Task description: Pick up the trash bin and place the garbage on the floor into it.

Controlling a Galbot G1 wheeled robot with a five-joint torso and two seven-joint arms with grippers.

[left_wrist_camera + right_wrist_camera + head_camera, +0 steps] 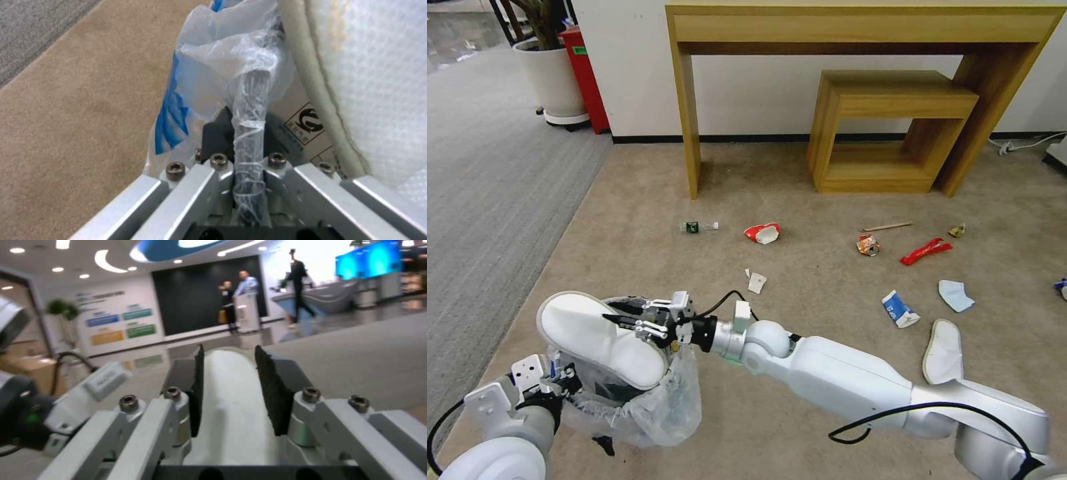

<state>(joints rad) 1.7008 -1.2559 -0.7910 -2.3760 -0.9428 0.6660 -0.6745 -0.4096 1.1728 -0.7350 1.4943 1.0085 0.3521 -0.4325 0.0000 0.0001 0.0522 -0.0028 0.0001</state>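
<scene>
Beige floor (pixel 800 200) surrounds the trash bin (pixel 627 407), half hidden by a slipper (pixel 597 337).

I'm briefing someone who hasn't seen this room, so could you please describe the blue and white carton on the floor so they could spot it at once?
Start from the small wooden shelf unit under the tall wooden desk and come straight toward the robot across the beige carpet. The blue and white carton lies flattened there, to the left of a pale tissue and a white slipper. It is the only blue-printed litter in that cluster.
</scene>
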